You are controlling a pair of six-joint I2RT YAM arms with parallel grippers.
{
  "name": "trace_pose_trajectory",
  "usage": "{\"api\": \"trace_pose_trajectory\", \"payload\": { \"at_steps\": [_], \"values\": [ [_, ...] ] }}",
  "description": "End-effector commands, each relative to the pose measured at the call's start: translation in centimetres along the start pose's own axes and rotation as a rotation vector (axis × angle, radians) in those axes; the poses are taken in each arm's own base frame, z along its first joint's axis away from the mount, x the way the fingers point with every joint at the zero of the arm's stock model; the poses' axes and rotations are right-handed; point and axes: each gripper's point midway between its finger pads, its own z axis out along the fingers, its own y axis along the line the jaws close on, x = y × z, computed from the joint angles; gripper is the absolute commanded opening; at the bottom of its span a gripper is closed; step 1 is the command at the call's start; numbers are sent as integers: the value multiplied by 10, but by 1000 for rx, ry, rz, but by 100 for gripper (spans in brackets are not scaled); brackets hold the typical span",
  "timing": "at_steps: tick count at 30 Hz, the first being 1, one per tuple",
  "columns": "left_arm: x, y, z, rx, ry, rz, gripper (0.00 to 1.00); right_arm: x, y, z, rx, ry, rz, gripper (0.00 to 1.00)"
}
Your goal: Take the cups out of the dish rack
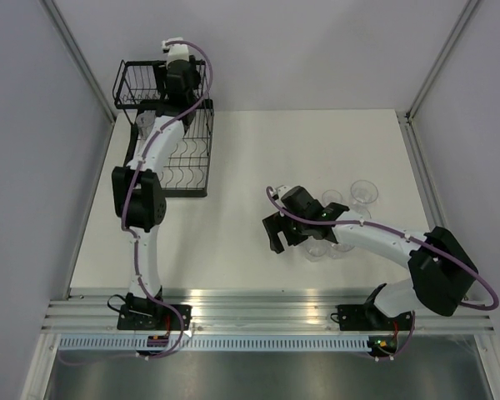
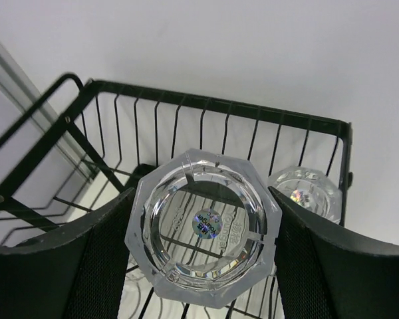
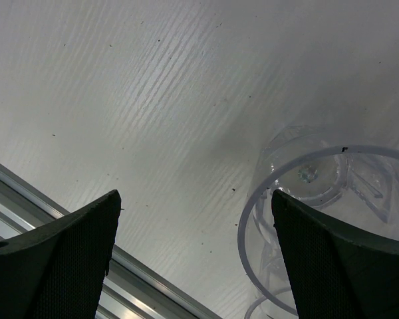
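A skewed lift could snag the cup (image 2: 203, 229) on the rack (image 2: 216, 106) wires, or the slick plastic could be slipping free; the cup is in the air, clear of the rack, between the left pincer's (image 2: 201, 212) half-closed fingers, which are pressing on both its sides; the right pincer (image 3: 193, 226) is gaping wide and holding nothing, with a loose cup (image 3: 319, 193) standing on the table (image 3: 153, 100) just beside its finger.

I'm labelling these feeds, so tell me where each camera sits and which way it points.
Top external: above and behind the bases, looking down on the table; both arms show.
Left wrist: on the left arm, facing into the dish rack; the left gripper clasps a rack cup.
Right wrist: on the right arm, facing the table; open right gripper beside an upright cup.
Shared: top and left wrist both show the dish rack.
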Motion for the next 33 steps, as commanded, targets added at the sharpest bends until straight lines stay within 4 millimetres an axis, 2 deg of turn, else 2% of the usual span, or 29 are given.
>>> {"api": "trace_pose_trajectory", "payload": {
  "at_steps": [1, 6, 12, 13, 14, 16, 17, 19, 20, 21, 22, 23, 24, 25, 26, 27, 28, 29, 30, 32, 33],
  "values": [
    [-108, -2, -32, -36, -239, 36, 2, -15, 3, -7, -10, -71, 11, 98],
    [-135, 8, -44, -72, -294, 25, 2, -15, 4, -8, -18, -79, 10, 98],
    [-149, 13, -58, -91, -313, 30, 2, -14, 4, -8, -19, -81, 13, 98],
    [-160, 14, -67, -87, -334, 24, 2, -14, 4, -7, -17, -80, 16, 98],
    [-163, 2, -76, -63, -343, 29, 2, -14, 4, -8, -16, -83, 16, 98],
    [-184, -3, -100, -49, -388, 43, 2, -18, 3, -9, -7, -102, 25, 98],
    [-192, -21, -120, -15, -410, 60, 2, -20, 2, -10, -4, -114, 27, 98],
    [-194, -38, -144, 26, -415, 62, 2, -30, 7, -16, -25, -161, 29, 98],
    [-211, -46, -173, 71, -439, 24, 2, -35, 10, -20, -43, -179, 26, 98],
    [-206, -53, -183, 95, -420, -8, 2, -42, 17, -24, -73, -211, 20, 98],
    [-208, -65, -203, 144, -410, -47, 2, -50, 30, -35, -144, -247, 6, 98],
    [-200, -72, -212, 185, -368, -52, 2, -53, 39, -42, -195, -271, -11, 98],
    [-204, -70, -230, 240, -345, -152, 2, -65, 58, -62, -302, -342, -40, 98],
    [-200, -79, -246, 291, -318, -194, 2, -69, 68, -72, -353, -373, -57, 98],
    [-188, -85, -256, 332, -258, -258, 2, -70, 75, -81, -401, -396, -65, 98],
    [-185, -80, -274, 391, -233, -310, 2, -75, 83, -92, -445, -437, -84, 98],
    [-178, -83, -287, 438, -205, -354, 2, -75, 94, -108, -511, -462, -109, 98],
    [-173, -84, -299, 491, -162, -463, 2, -73, 97, -114, -535, -471, -112, 98],
    [-158, -82, -316, 574, -123, -491, 2, -71, 104, -128, -584, -495, -132, 98],
    [-146, -79, -337, 651, -58, -610, 2, -62, 108, -135, -624, -497, -144, 98],
    [-118, -85, -344, 696, 0, -608, 2, -60, 113, -148, -661, -524, -158, 98]
  ]
}}
